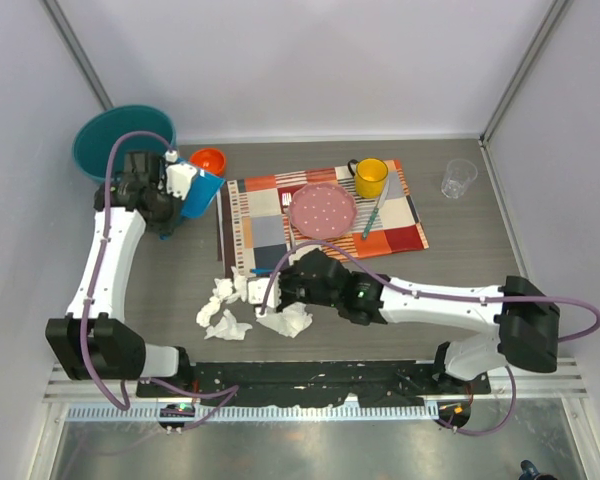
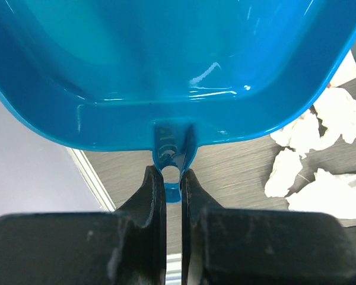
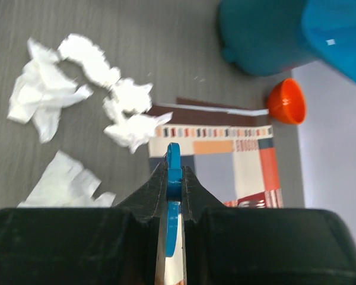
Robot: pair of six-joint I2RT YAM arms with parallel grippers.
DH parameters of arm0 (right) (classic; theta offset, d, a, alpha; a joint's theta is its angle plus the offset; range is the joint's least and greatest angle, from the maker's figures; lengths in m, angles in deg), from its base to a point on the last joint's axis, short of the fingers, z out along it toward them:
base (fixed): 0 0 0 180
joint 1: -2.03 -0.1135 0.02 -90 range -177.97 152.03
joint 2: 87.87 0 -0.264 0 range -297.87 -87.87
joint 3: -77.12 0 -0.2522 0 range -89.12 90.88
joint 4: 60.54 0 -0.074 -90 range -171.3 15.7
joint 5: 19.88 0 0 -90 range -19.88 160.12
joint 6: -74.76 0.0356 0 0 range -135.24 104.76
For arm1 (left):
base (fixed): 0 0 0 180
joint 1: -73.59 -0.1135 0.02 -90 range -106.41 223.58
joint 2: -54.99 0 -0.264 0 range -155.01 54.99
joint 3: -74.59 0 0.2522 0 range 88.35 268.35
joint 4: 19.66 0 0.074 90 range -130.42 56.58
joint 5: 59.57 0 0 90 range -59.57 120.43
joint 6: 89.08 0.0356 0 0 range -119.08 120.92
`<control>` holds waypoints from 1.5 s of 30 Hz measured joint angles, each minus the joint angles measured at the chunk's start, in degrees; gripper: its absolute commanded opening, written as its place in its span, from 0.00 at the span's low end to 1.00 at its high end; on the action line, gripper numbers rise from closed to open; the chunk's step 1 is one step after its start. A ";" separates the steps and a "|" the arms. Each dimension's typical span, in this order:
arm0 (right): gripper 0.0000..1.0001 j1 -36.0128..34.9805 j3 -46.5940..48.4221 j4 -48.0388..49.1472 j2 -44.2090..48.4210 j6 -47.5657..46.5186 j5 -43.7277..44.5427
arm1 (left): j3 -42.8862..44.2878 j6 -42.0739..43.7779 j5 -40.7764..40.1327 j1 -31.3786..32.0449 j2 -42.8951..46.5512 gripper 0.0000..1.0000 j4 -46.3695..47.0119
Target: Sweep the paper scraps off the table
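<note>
White paper scraps (image 1: 223, 310) on the table (image 1: 470, 255), just beside the placemat (image 1: 270, 215), perhaps against its near corner.

Grey-brown table (image 1: 460, 250), paper scraps (image 1: 225, 310) (crumpled, white), patchwork placemat (image 1: 265, 215), clear cup (image 1: 459, 178)

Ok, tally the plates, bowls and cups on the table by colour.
Pink: 1, the plate
Yellow: 1, the mug
Orange: 1, the small bowl
Clear: 1, the cup
Total: 4

Bright even light; glare on dustpan (image 2: 166, 65); right wrist view blurred.
</note>
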 measured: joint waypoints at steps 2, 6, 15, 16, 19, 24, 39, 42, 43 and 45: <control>0.01 0.20 1.18 3.48 -1.42 -0.20 0.00 | 0.00 -0.26 0.13 -0.09 -0.02 0.00 -0.92; 0.01 0.37 10.10 8.31 -11.96 -1.14 -1.79 | -0.22 -0.44 -0.98 -0.22 0.00 0.00 -1.18; 0.01 -1.03 30.56 17.00 -33.48 15.58 0.35 | -4.44 0.11 -8.28 -0.24 0.37 0.00 -0.72; 0.01 -1.36 31.89 17.51 -33.99 17.79 1.81 | -4.48 0.11 -8.70 -0.24 0.39 0.00 -0.68; 0.01 -2.93 36.22 18.93 -34.80 27.10 9.25 | -4.48 0.11 -10.03 -0.24 0.39 0.00 -0.07; 0.01 -4.31 39.34 19.15 -35.89 41.92 18.58 | -4.48 0.13 -11.67 -0.24 0.39 0.00 1.18; 0.01 -1.49 32.89 5.22 -38.34 58.69 36.79 | -4.48 0.31 -12.61 -0.24 0.37 0.00 1.86; 0.01 0.07 24.98 4.22 -31.91 61.20 37.92 | -4.48 0.28 -12.17 -0.24 0.31 0.00 1.77; 0.01 0.50 22.03 3.91 -29.38 61.79 38.38 | -4.48 0.28 -11.76 -0.24 0.26 0.00 1.73; 0.01 1.40 16.37 2.82 -24.17 63.28 39.50 | -4.48 0.28 -10.80 0.09 0.04 0.00 1.66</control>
